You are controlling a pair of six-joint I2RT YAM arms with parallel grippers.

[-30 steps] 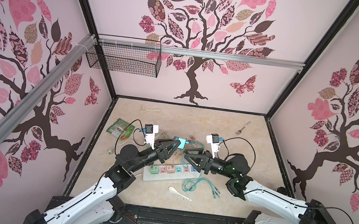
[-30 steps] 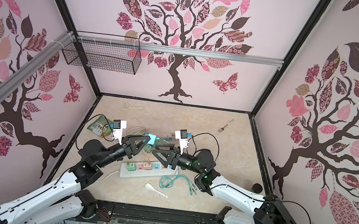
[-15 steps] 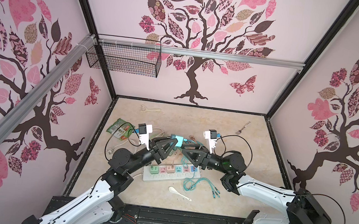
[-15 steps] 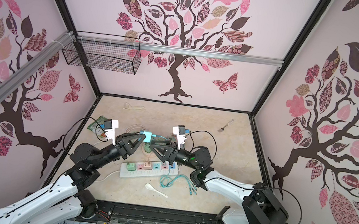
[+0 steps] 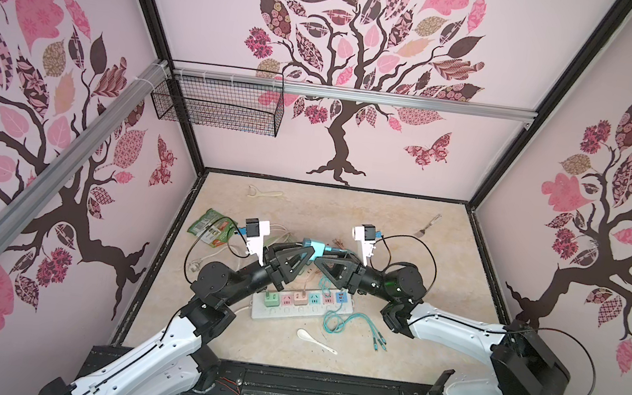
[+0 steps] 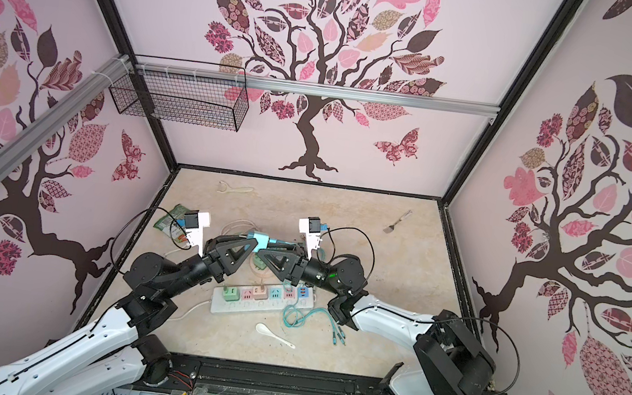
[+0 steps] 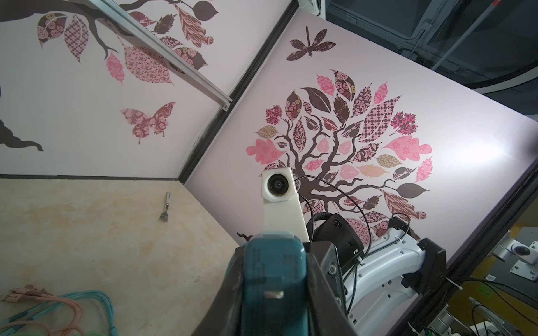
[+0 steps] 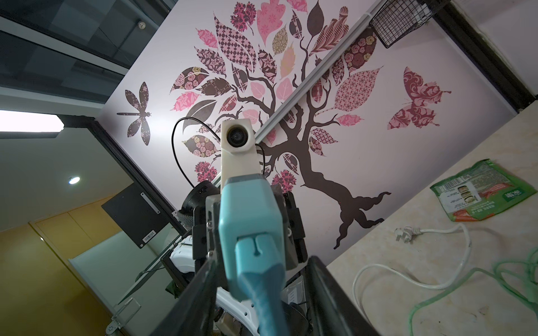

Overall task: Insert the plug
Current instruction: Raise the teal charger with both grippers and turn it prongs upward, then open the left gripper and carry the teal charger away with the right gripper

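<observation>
Since the table (image 5: 406,228) lay well below both claws and neither arm reached down toward it, the step in hand read as a mid-air one: passing or steadying the plug before it goes to a socket. The left arm (image 5: 167,345) rose from its base, bent at the elbow and stretched forward and up. The right arm (image 5: 455,331) mirrored it, so the two wrists faced each other nose to nose. Directly beneath both claws, and apart from either, lay the white power strip (image 5: 303,308), with several coloured adapters seated in it.

The left claw (image 5: 308,253) was clamped narrow on the teal plug (image 7: 273,273), which sat between its jaws with a metal prong (image 7: 273,295) facing that wrist. The right claw (image 8: 262,259) had its jaws partly spread, flanking the plug's other end. A gap showed beside one jaw, so I judged no grip there yet. Between those jaws ran a lighter teal connector (image 8: 256,247), seated in the plug's face, its cable trailing back toward the right wrist.

Next, I judged, the right claw needed to close squarely without twisting the plug. One claw then had to let go before the prong side could be turned down over a free socket.
</observation>
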